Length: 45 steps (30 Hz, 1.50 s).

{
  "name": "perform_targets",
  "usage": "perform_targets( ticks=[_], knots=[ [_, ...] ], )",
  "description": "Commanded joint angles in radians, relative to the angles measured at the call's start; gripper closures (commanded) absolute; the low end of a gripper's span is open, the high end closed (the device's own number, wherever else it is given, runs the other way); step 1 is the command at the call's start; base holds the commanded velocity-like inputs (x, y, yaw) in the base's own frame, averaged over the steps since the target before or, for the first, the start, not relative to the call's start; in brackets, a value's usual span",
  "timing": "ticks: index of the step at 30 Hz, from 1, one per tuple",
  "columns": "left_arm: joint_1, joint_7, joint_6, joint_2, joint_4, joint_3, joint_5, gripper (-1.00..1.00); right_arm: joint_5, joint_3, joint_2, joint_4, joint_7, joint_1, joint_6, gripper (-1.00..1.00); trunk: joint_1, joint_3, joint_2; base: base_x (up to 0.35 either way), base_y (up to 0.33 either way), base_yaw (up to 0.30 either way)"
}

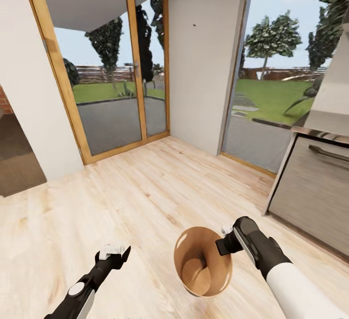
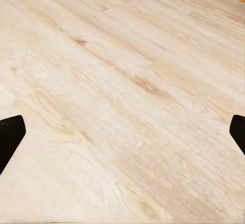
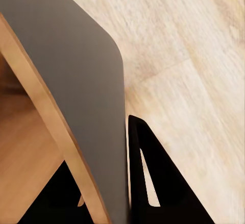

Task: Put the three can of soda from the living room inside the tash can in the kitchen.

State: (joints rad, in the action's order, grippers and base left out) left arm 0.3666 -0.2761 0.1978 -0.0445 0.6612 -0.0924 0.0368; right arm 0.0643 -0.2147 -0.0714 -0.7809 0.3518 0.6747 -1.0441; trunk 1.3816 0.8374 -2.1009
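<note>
Gripping the rim of the glossy copper-brown tapered pail (image 1: 202, 262) with our black right gripper (image 1: 226, 242), we are carrying it above the pale plank floor (image 1: 145, 193), presumably toward the cans, our left gripper (image 1: 114, 252) hanging wide and empty.

Pale plank floor (image 1: 145, 198), wood-framed glass doors (image 1: 116, 67) onto garden lawn (image 1: 271, 93), grey cabinet drawer (image 1: 315, 188) at right.
</note>
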Motion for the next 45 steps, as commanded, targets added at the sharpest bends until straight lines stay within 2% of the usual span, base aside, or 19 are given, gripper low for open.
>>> perform_targets(
  ticks=[1,29,45],
  knots=[
    [0.0,0.0,0.0,0.0,0.0,0.0,0.0,-1.0,-0.024,0.001,0.0,0.0,0.003,0.0,-0.003,1.0,0.0,0.0,0.0,0.0,0.0,0.219],
    [0.0,0.0,0.0,0.002,0.0,0.0,0.0,-1.0,-0.023,-0.006,0.005,-0.001,0.004,0.0,-0.003,1.0,0.0,0.0,0.0,0.0,0.0,0.188],
    [0.0,0.0,0.0,0.002,0.0,0.001,0.0,-1.0,-0.023,-0.011,0.01,-0.002,0.004,0.0,-0.003,1.0,0.0,0.011,0.0,0.0,0.0,0.224]
  ],
)
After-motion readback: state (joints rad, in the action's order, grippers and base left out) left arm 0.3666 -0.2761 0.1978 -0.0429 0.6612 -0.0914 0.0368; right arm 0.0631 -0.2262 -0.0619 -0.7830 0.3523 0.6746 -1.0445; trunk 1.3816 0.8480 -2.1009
